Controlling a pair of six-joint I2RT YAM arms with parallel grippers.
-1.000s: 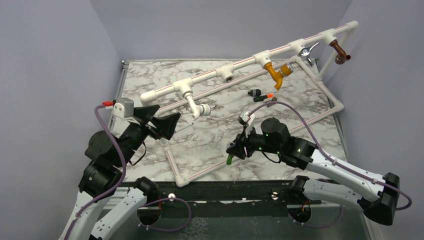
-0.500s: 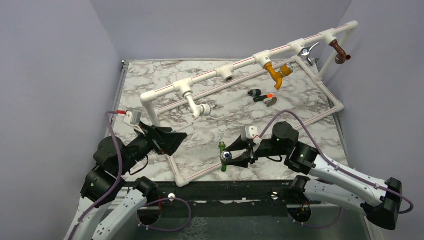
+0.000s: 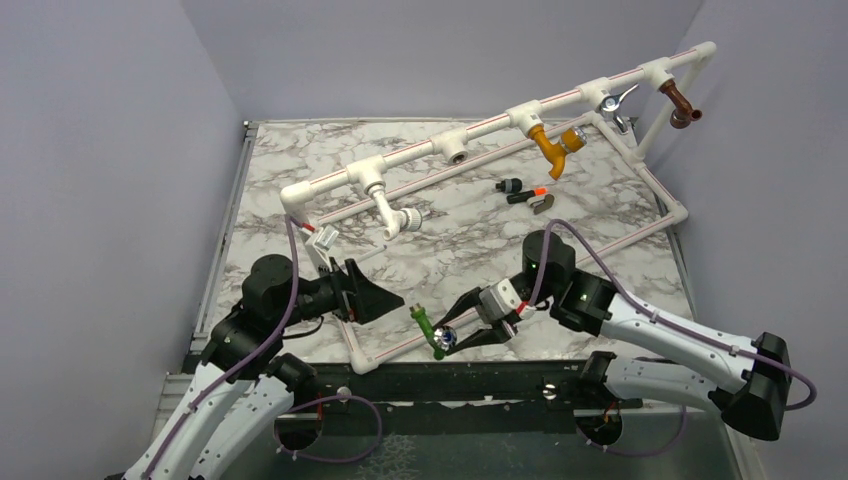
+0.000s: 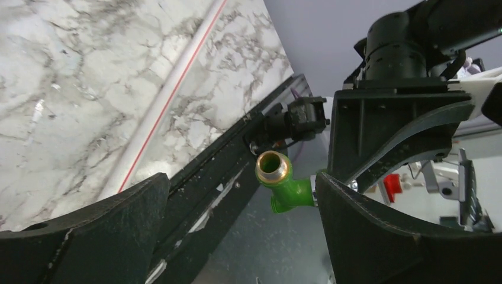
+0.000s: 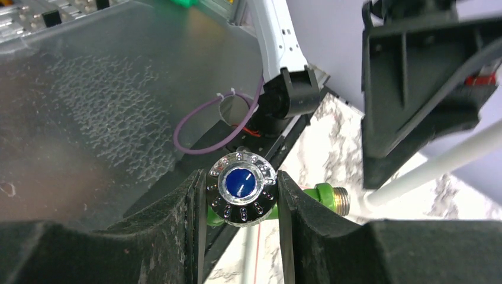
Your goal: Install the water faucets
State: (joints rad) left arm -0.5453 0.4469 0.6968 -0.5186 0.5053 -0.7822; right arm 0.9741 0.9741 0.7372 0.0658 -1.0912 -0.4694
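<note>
The bright green plastic faucet with a round silver knob (image 3: 427,325) hangs over the middle of the bench's near edge, pinched in the right gripper (image 3: 447,336). The left gripper (image 3: 388,301) gapes wide and empty beside it. On the white red-striped pipe frame (image 3: 500,122), an orange tap (image 3: 553,148) sits fitted; a middle socket (image 3: 457,154) looks bare, so this faucet is likely not yet installed.

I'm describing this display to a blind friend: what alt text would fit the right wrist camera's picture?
The right gripper clamps a bright green plastic faucet between its black fingers, at the round silver knob with a blue centre. The faucet's brass threaded end points right, toward the left arm's black gripper, near a white plastic pipe over the marble table.
</note>
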